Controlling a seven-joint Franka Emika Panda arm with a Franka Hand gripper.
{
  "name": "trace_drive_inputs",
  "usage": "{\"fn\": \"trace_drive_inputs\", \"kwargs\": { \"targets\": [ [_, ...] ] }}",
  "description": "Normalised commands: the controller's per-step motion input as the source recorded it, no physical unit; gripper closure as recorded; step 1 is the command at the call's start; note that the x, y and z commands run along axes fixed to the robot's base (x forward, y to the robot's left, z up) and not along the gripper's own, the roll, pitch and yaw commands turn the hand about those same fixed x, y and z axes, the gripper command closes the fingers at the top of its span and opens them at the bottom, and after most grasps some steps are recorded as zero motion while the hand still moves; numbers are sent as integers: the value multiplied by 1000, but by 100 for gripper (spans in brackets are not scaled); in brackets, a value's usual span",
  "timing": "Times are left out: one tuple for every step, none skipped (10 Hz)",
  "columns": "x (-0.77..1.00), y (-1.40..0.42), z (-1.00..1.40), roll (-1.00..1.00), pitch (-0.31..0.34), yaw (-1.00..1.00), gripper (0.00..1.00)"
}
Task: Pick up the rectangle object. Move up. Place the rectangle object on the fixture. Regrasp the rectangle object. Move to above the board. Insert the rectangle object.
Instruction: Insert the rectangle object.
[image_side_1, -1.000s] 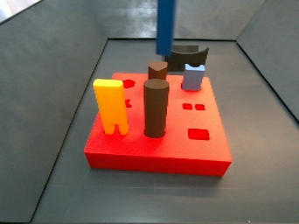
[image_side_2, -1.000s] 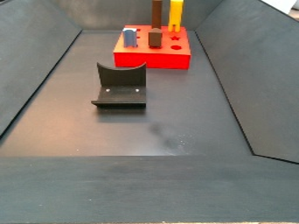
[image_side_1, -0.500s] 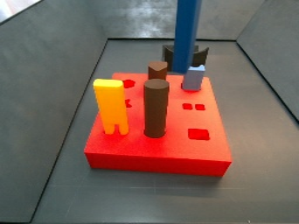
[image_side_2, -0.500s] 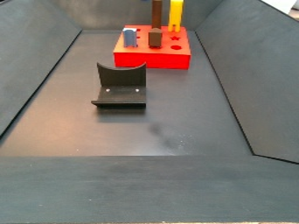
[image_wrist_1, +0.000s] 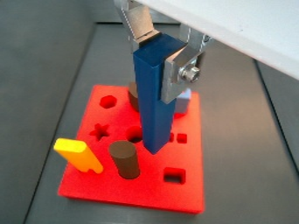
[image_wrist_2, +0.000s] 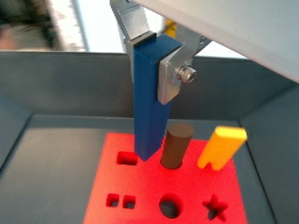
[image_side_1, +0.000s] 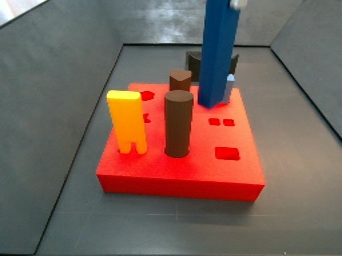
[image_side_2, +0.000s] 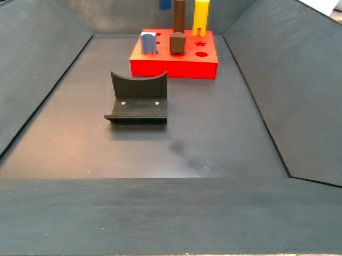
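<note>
My gripper (image_wrist_1: 159, 54) is shut on the top end of the rectangle object (image_wrist_1: 153, 105), a long dark blue bar that hangs upright. Both wrist views show its silver fingers (image_wrist_2: 170, 72) clamping the bar (image_wrist_2: 146, 96). The bar's lower end hovers over the board (image_wrist_1: 187, 179), a red slab, close to a hole (image_wrist_2: 126, 159) beside the tall brown cylinder (image_wrist_2: 177, 145). In a side view the bar (image_side_1: 217, 50) stands over the board's far part (image_side_1: 174, 172). The fixture (image_side_2: 138, 98), a black block, sits on the floor apart from the board.
A yellow-orange block (image_side_1: 126, 120), a tall brown cylinder (image_side_1: 178, 125) and a shorter brown one (image_side_1: 181, 80) stand on the board. A pale grey-blue peg (image_side_2: 146, 42) stands near its edge. Dark sloping walls (image_side_2: 40, 80) enclose the floor.
The bar has moved a little sideways above the board and now hangs lower. Nothing else has moved.
</note>
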Motion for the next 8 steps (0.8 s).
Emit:
{"fn": "trace_drive_inputs", "kwargs": {
  "targets": [
    [251, -97, -449, 33, 0, -803, 100],
    [317, -91, -537, 103, 0, -700, 100],
    [466, -117, -431, 90, 0, -603, 100],
    [703, -229, -391, 127, 0, -309, 100],
    [763, -200, -426, 190, 123, -140, 100],
    [557, -106, -234, 357, 347, -71, 100],
    [451, -89, -57, 366, 413, -37, 100],
    [363, -83, 0, 356, 444, -49, 100]
  ]
}}
